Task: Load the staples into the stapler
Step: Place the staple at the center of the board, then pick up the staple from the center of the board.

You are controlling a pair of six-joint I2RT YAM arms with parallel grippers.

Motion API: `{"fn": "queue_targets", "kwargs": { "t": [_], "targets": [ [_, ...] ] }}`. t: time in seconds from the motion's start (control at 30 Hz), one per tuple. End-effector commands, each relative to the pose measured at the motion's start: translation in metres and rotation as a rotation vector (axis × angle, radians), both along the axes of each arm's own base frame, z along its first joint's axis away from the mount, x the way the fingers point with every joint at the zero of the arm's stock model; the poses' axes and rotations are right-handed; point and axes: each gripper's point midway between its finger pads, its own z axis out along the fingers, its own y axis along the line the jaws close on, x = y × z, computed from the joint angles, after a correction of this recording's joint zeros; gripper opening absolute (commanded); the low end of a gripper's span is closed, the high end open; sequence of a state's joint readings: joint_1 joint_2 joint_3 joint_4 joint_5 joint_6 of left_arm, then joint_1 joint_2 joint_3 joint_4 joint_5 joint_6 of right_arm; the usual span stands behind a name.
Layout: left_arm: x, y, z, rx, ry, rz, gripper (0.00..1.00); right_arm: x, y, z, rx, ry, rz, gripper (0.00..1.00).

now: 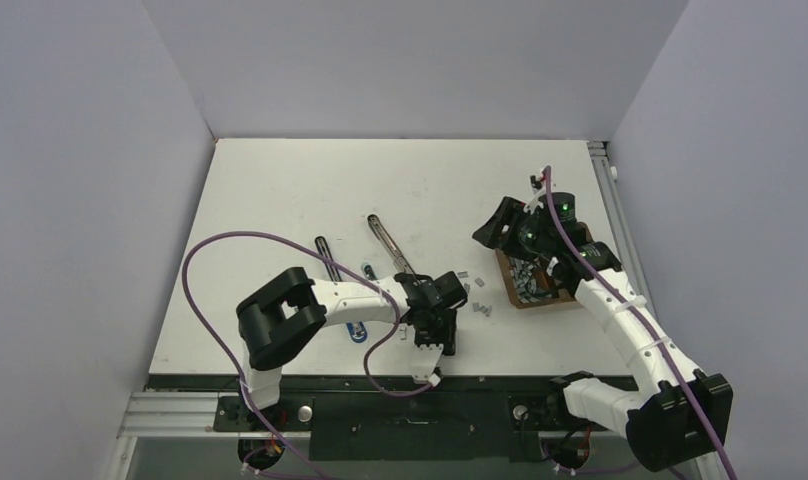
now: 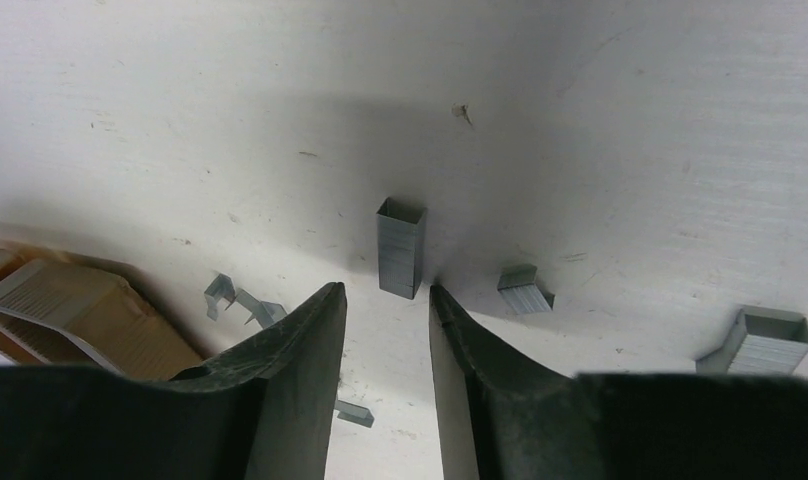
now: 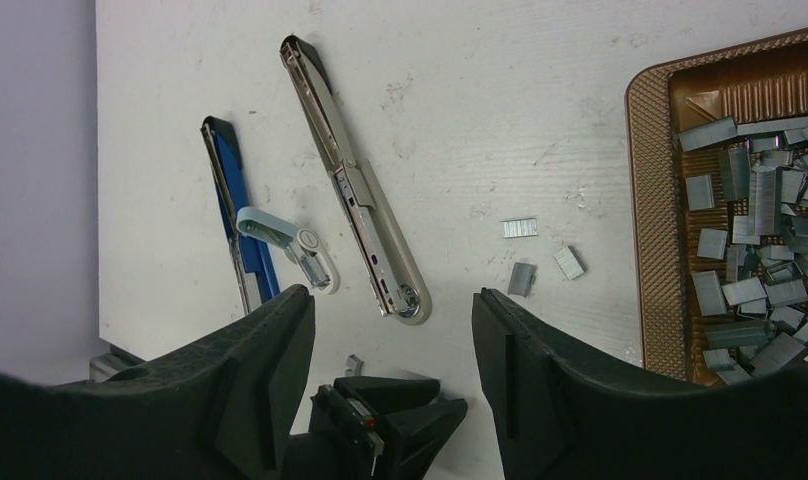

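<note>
Right at the left gripper [image 2: 385, 292], the two dark fingers [image 2: 300, 340] stand a little apart with nothing between them. A short staple strip [image 2: 400, 248] lies flat on the white table [image 1: 280, 200] just beyond their tips, at the centre of the left wrist view. Whether either tip touches it cannot be told. Two more strips lie to its right, one near the centre [image 2: 525, 290] and one at the right edge [image 2: 765, 340], and a few short staple strips [image 2: 242, 302] lie to its left.

The right gripper [image 3: 390, 296] has its fingers spread wide and holds nothing. Beyond them, in the upper left of the right wrist view, three staplers lie on the table: a long silvery one, a blue one [image 3: 235, 210] beside it and a small pale blue one [image 3: 280, 235] against the blue one. Three loose strips [image 3: 520, 228] lie right of the silvery stapler. At the right edge, a brown tray [image 3: 648, 200] holds the heap of staples [image 3: 750, 250].
</note>
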State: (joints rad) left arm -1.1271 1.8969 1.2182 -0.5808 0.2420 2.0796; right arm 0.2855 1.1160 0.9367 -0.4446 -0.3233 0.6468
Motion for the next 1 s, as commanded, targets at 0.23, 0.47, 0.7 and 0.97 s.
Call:
{"fn": "queue_targets", "kwargs": {
  "t": [0.23,0.47,0.7,0.97],
  "targets": [
    [0.025,-0.014,0.066,-0.113,-0.089,0.099,0.44,-0.003,-0.017,-0.015,-0.056,0.022,-0.033,0.59],
    [0.043,0.013,0.149,-0.310,-0.082,0.422,0.65,-0.002,-0.003,-0.049,-0.130,0.065,-0.030,0.56],
    [0.071,0.071,0.212,-0.602,-0.083,0.740,0.78,0.004,0.019,-0.082,-0.207,0.110,-0.018,0.54],
    [0.075,0.110,0.231,-0.781,-0.036,0.928,0.82,0.015,0.034,-0.113,-0.244,0.176,-0.016,0.55]
  ]
}}
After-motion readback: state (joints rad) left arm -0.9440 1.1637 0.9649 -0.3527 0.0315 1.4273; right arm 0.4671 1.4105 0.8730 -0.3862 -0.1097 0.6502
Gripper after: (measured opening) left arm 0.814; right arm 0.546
